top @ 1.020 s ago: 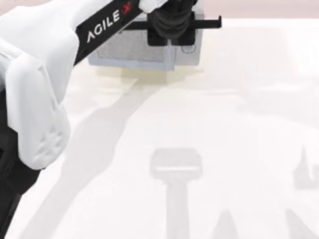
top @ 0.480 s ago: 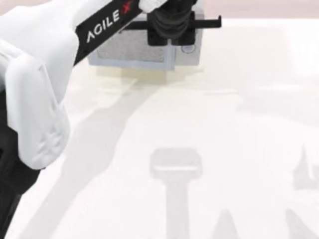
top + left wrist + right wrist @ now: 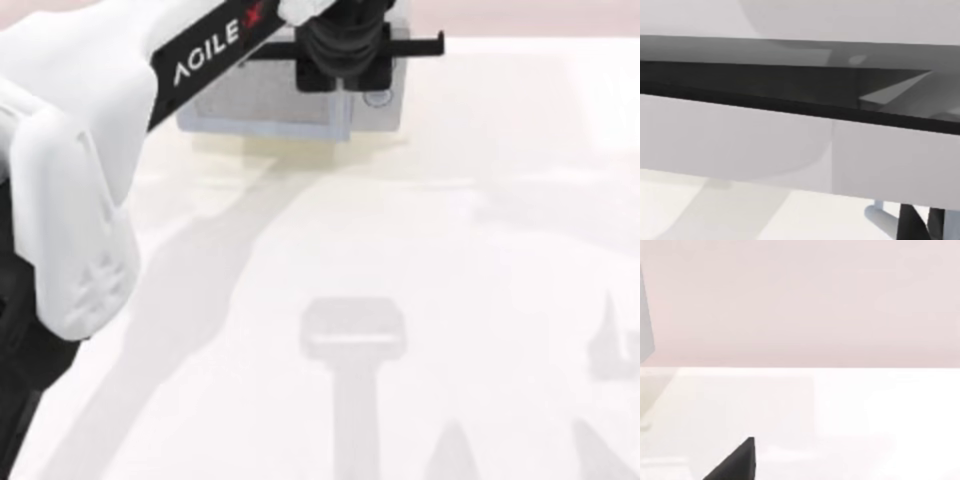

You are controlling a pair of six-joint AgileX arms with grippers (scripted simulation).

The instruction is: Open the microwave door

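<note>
Much of the microwave (image 3: 290, 105) is hidden in the top view: the left arm (image 3: 70, 170) crosses over its top and the left gripper (image 3: 345, 60) sits over its upper front, near the seam between door and knob panel. From that view alone I cannot tell whether the left gripper is parted or closed, nor whether it has hold of anything. The left wrist view is filled by a pale panel and a dark slot behind it; what that dark band is cannot be made out.

The right arm is out of the top view. Its wrist view shows only a black fingertip of the right gripper (image 3: 735, 462) low over the bare worktop (image 3: 840, 415), so how far it is open cannot be told.

The microwave stands at the far edge of the worktop (image 3: 450, 250), left of centre. The microwave door (image 3: 265, 108), silver-grey with a speckled mesh window, lies nearly flush with the front. One round knob (image 3: 376, 97) shows on the narrow panel to its right.
</note>
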